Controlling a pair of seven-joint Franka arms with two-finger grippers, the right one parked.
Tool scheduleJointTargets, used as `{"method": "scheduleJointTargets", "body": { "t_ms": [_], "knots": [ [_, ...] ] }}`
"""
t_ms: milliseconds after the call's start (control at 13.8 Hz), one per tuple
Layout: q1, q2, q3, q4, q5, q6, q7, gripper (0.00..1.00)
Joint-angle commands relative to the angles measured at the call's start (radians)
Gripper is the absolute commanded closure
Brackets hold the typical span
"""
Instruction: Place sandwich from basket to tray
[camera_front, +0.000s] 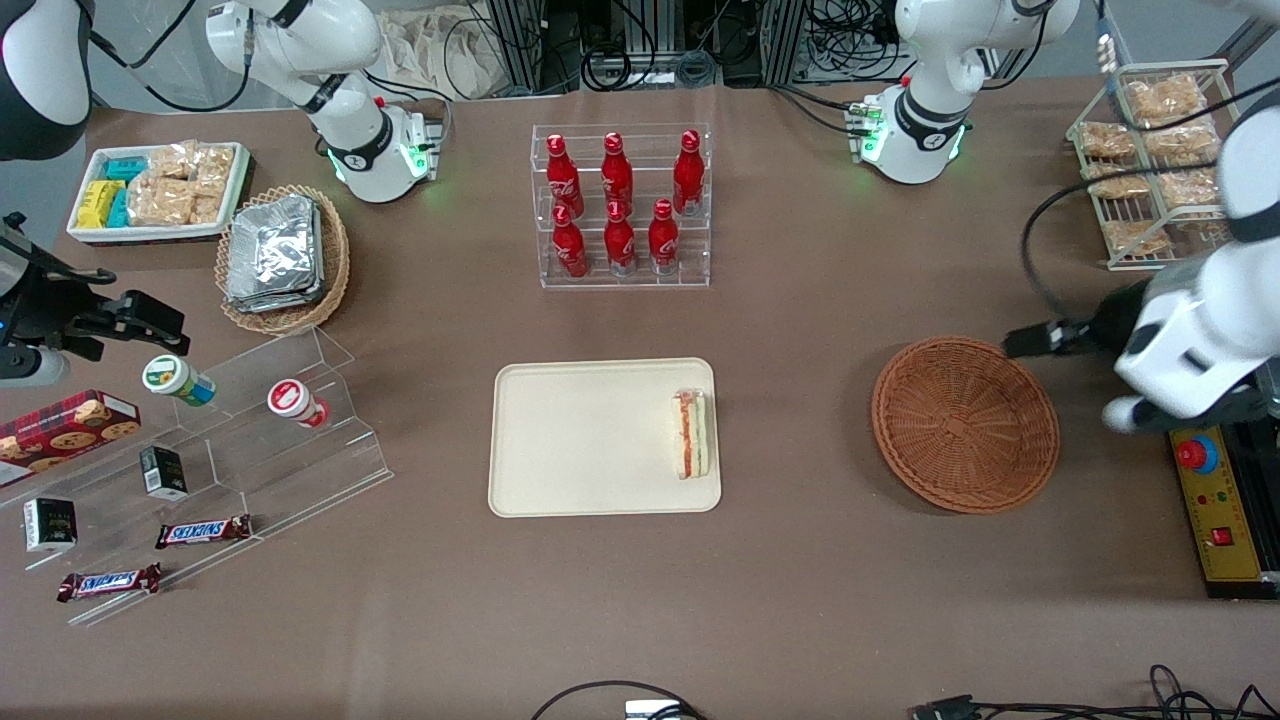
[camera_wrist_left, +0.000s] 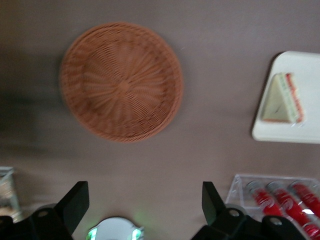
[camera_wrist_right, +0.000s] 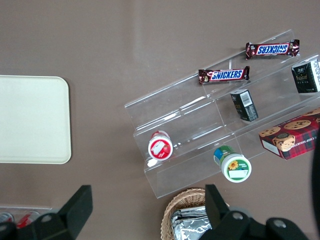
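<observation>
A: 1 sandwich (camera_front: 692, 434) lay on the tray (camera_front: 580, 440), at the edge nearest the basket (camera_front: 965, 422), which was empty.

B: So the placing looked done. The gripper (camera_wrist_left: 142, 202) hung wide open above the counter (camera_front: 800, 560), holding nothing.

The left arm is raised at the working arm's end of the table. Its gripper (camera_wrist_left: 142, 205) hangs in the air with both fingers (camera_wrist_left: 75, 202) spread wide apart — nothing is held between them.
</observation>
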Motion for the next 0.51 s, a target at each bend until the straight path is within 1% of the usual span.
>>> {"method": "scheduleJointTargets", "body": {
  "t_ms": [0, 218, 436],
  "knots": [
    [-0.015, -0.081, -0.014, -0.089, 0.070, -0.033, 0.075, 0.00],
    [-0.017, -0.153, -0.017, -0.222, 0.096, 0.003, 0.084, 0.00],
    [-0.017, -0.241, -0.015, -0.354, 0.099, 0.095, 0.084, 0.00]
  ]
}}
